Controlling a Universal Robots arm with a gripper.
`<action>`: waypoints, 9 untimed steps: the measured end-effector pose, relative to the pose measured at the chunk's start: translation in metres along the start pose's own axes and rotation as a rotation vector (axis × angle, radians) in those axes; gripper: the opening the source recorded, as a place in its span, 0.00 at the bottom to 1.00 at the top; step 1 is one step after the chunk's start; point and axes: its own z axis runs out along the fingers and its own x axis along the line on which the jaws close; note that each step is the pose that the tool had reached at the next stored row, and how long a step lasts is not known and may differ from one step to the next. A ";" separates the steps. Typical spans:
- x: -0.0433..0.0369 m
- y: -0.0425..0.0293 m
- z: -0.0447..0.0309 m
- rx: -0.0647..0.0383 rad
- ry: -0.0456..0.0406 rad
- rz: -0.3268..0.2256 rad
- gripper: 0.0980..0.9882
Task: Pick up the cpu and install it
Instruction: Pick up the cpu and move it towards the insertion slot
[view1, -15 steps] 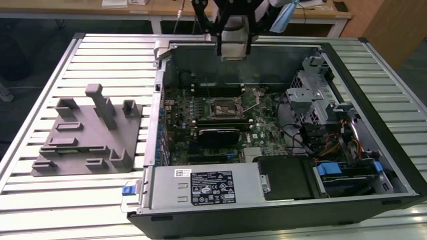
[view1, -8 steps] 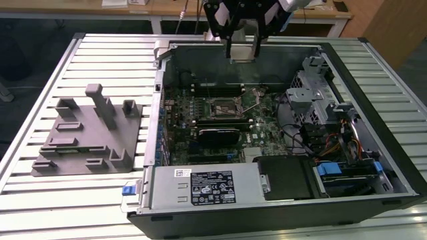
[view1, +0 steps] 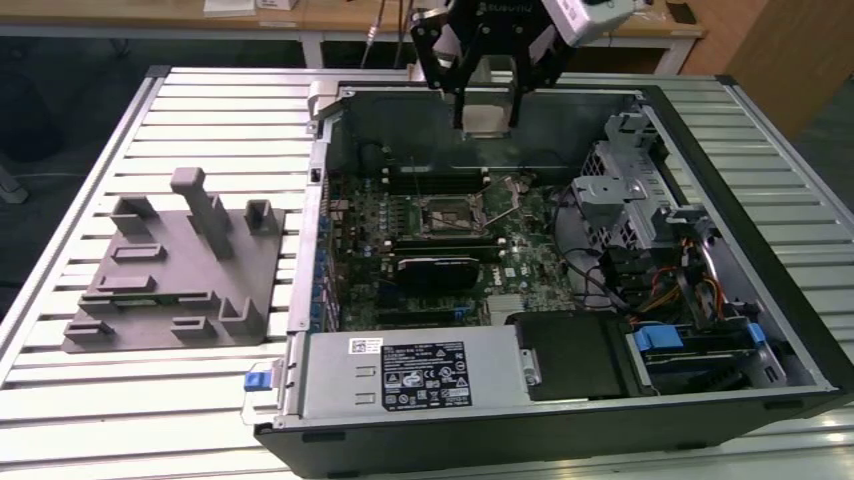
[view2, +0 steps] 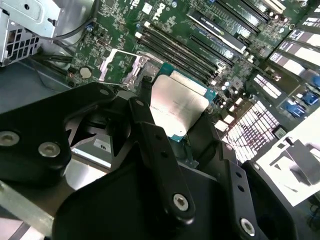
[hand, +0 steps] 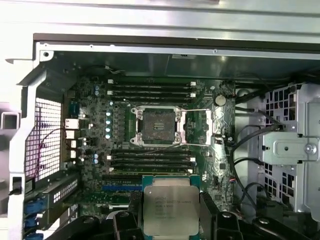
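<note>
My gripper hangs above the far part of the open computer case, shut on the cpu, a flat square chip with a silver-grey metal top. In the first wrist view the cpu sits between the black fingers, its green edge facing the motherboard. The second wrist view shows the cpu clamped from the side. The empty cpu socket, with its metal load plate swung open, lies on the motherboard below and ahead of the chip. The socket is nearer the exterior view's camera than the gripper.
The black computer case lies open on a slatted metal table. A grey moulded fixture stands on the exterior view's left. Drive cages and cables fill the case's right side; a power supply sits at its near edge.
</note>
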 end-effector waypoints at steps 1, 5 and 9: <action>-0.0003 -0.0001 0.0020 0.000 -0.0001 0.000 0.50; -0.0012 -0.0003 0.0092 0.000 -0.0001 0.000 0.50; -0.0021 -0.0005 0.0166 0.000 0.0000 0.000 0.50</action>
